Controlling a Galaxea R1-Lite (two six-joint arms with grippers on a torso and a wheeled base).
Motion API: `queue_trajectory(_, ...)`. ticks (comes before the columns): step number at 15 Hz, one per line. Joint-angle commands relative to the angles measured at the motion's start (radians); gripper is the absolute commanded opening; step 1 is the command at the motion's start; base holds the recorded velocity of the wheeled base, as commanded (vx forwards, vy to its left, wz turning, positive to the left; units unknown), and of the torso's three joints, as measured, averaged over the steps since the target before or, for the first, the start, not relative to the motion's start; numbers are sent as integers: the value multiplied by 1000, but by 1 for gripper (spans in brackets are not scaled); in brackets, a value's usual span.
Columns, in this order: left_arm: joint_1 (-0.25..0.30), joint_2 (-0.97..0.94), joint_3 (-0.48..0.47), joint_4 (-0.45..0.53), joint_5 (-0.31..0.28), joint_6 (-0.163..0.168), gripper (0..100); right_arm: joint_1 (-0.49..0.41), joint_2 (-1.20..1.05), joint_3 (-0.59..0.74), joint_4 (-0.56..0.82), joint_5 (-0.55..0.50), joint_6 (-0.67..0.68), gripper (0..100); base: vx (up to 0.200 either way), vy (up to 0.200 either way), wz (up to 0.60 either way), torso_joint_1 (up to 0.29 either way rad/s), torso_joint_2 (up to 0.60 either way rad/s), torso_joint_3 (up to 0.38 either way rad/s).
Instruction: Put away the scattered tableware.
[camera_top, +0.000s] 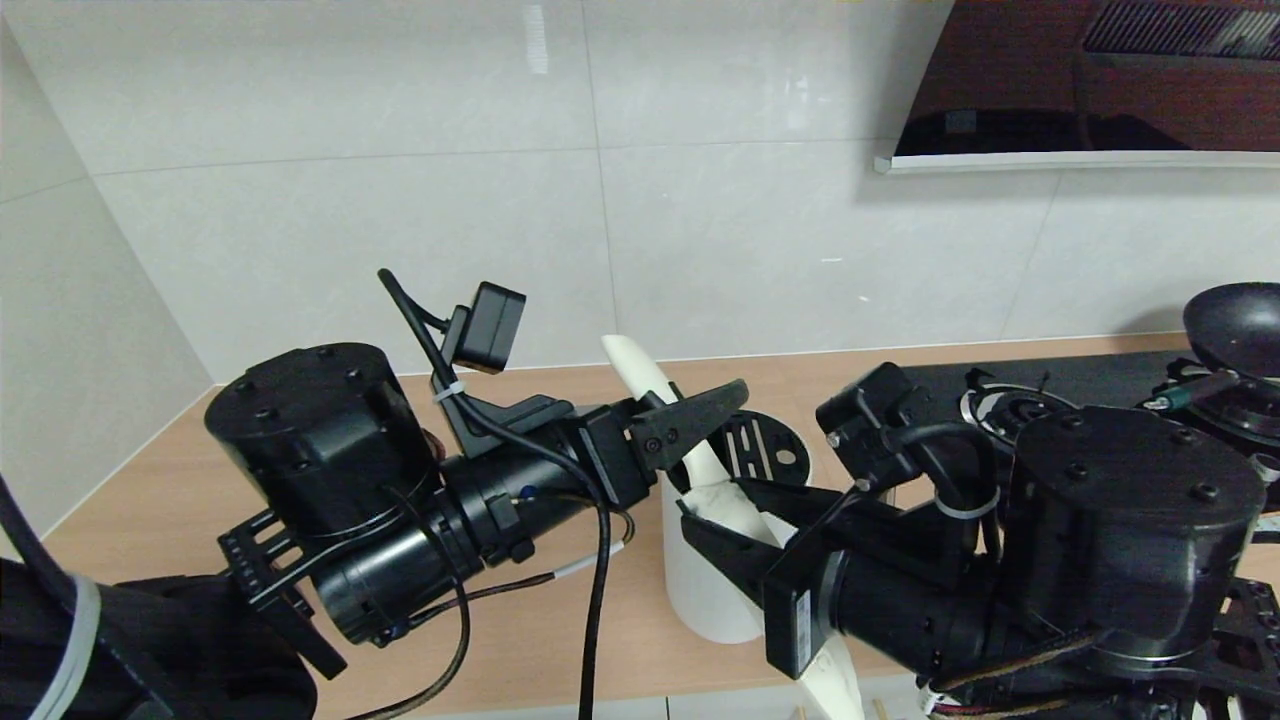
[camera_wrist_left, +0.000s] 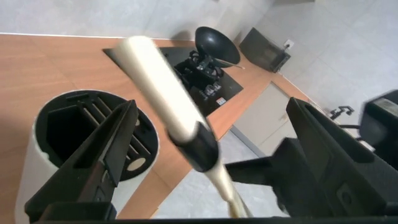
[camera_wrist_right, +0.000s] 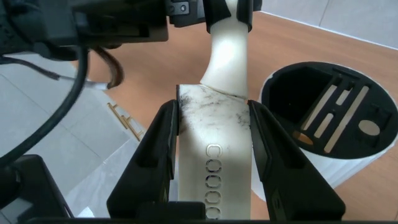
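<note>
A white knife is held slanting over the white utensil holder (camera_top: 700, 590), whose top is a black slotted insert (camera_top: 755, 445). My right gripper (camera_top: 745, 515) is shut on the knife's blade (camera_wrist_right: 211, 162), one finger (camera_wrist_right: 158, 155) pressing each side. My left gripper (camera_top: 690, 420) is around the handle (camera_wrist_left: 155, 74) higher up. Its fingers (camera_wrist_left: 99, 162) stand wide apart and open, clear of the handle. The holder (camera_wrist_right: 348, 168) stands on the wooden counter just beside and below the blade. The blade's lower tip hangs past the counter's front edge.
A black stove (camera_top: 1000, 405) with a black pan (camera_top: 1235, 315) takes up the counter's right end. A range hood (camera_top: 1100, 80) hangs above it. A tiled wall closes the back and left. Bare wooden counter (camera_top: 180, 500) lies to the left of the holder.
</note>
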Motion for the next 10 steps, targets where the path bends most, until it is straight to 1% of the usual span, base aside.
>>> queue_trajectory(1, 0, 4, 1, 0, 3, 0, 0, 0, -2, 1, -6, 0, 0, 0, 0, 0, 0, 0, 0, 0)
queue_trajectory(10, 0, 4, 4, 1, 0, 1, 0, -1, -2, 11, -21, -2, -3, 0, 0, 0, 0, 0, 0, 0)
